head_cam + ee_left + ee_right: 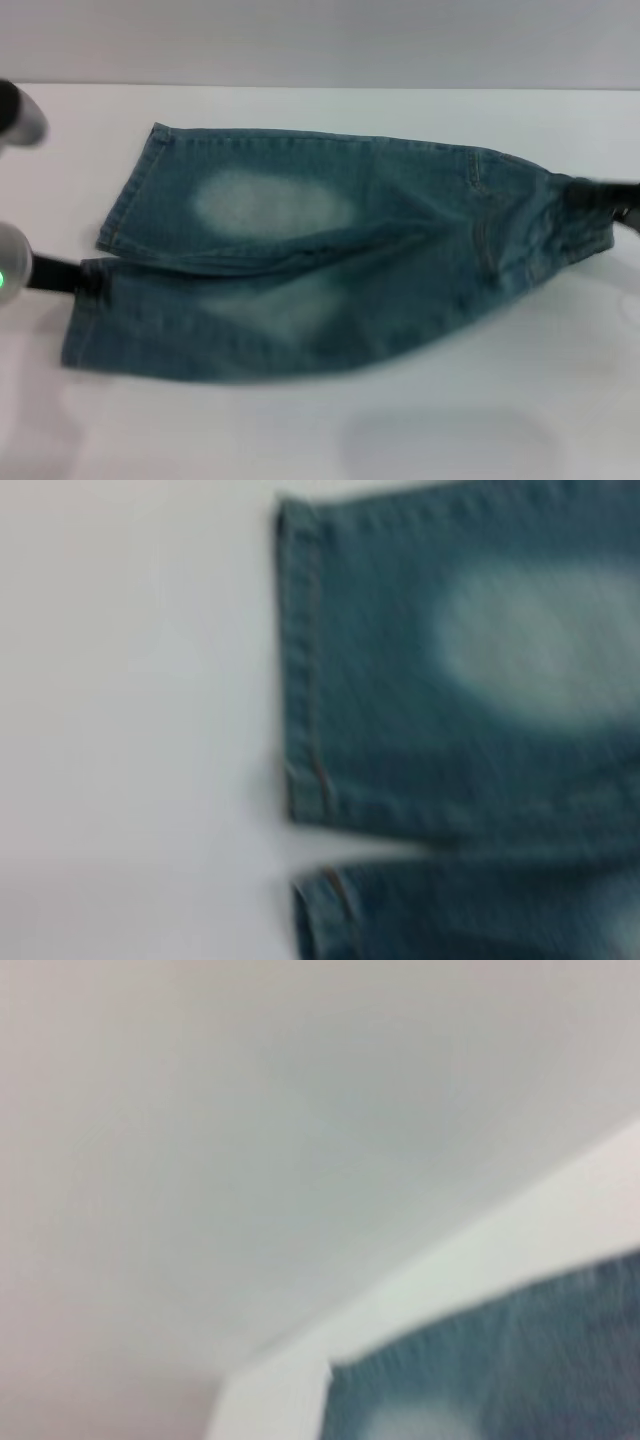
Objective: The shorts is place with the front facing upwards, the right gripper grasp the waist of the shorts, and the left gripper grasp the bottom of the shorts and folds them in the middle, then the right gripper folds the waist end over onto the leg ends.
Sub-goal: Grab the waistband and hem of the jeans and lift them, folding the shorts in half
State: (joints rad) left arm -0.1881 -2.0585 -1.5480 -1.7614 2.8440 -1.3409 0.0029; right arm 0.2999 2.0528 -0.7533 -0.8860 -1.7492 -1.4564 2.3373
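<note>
The denim shorts point(330, 260) were held partly lifted off the white table point(300, 430) by both grippers, front side up, and serve here as the landmark. Their nearer leg ran along the front edge of the garment, a pale faded patch point(290, 310) on it, ending in a straight hem point(78, 315) at the robot's left end. Beyond it, the farther leg carried a larger pale oval point(270, 205) and ended in its own hem point(128, 190), set slightly back from the nearer one. In the left wrist view both hems point(300, 680) showed as stitched bands with bare table beside them and a narrow gap between the two legs.

The left gripper point(70, 275) sat at the leg ends, its black fingers reaching in at the top corner of the nearer hem, between the two legs; the fingers were closed on the cloth. A green ring point(3, 278) glowed on its arm just outside the hem.

At the opposite end, the waist point(560, 220) bunched toward the right gripper point(600, 195), whose black fingers were clamped on the gathered waistband, the cloth drawn to a point there. The right wrist view showed only blurred denim point(520, 1370) and the table edge point(420, 1300) against a grey wall point(250, 1110).
</note>
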